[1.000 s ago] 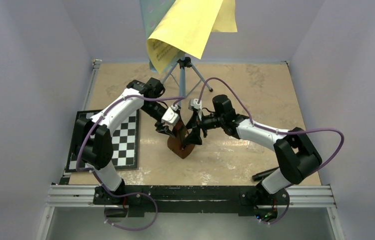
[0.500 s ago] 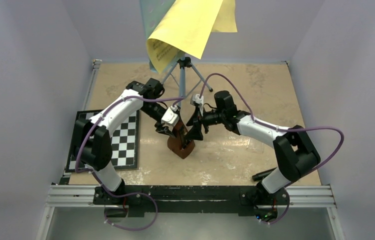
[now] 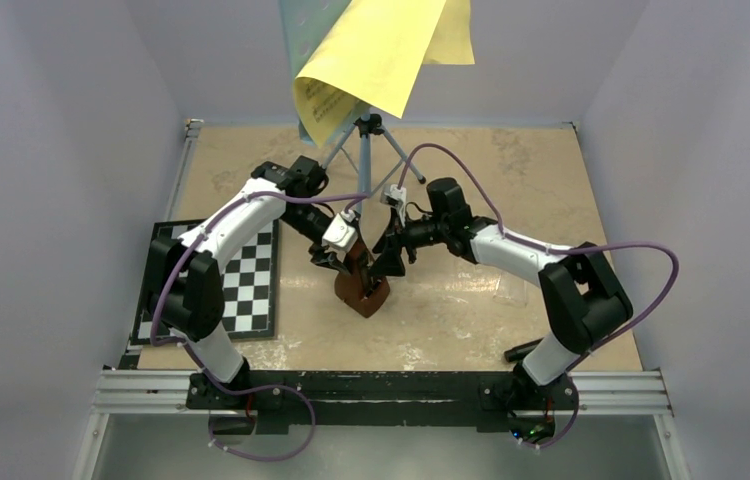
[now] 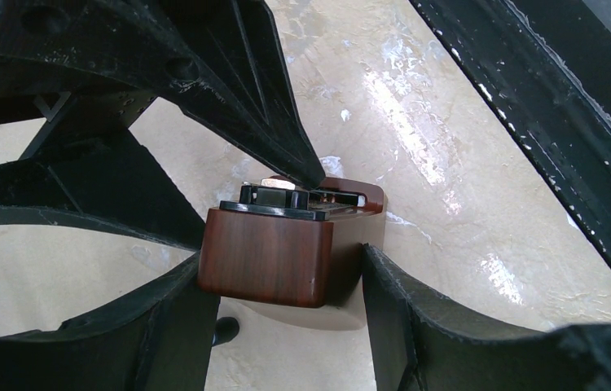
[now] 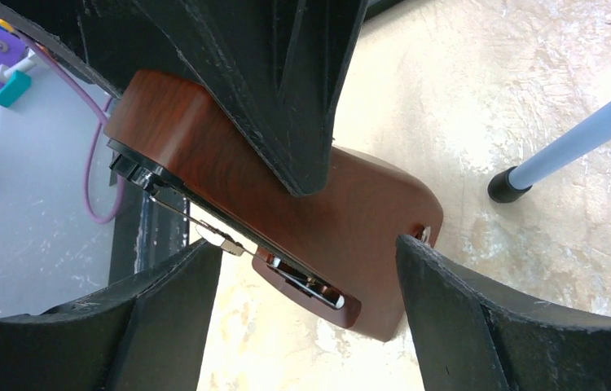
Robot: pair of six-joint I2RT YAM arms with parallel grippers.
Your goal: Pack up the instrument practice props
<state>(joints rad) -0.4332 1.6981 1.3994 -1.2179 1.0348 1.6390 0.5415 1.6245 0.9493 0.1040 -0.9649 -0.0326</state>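
Note:
The small brown metronome (image 3: 363,293) stands tilted at the table's middle, its pendulum face showing in the right wrist view (image 5: 351,220). My left gripper (image 3: 349,268) comes down on its narrow top (image 4: 265,257), one finger against each side, shut on it (image 4: 283,265). My right gripper (image 3: 388,268) reaches in from the right and is open (image 5: 309,248). Its fingers straddle the metronome's lower body, the right fingertip (image 5: 416,261) close to a corner. At the back, yellow sheets (image 3: 381,50) hang over the light-blue music stand (image 3: 301,25) on its tripod (image 3: 366,150).
A black-and-white chessboard (image 3: 251,280) lies at the left edge beside the left arm. One stand leg (image 5: 579,138) with a black foot rests just behind the metronome. A dark object (image 3: 526,350) lies near the right arm's base. Walls enclose three sides; a black rail (image 4: 547,122) runs along the front.
The right arm has drawn its gripper a little toward the back around the metronome, with its jaws slightly narrower. The left gripper and the metronome have not moved.

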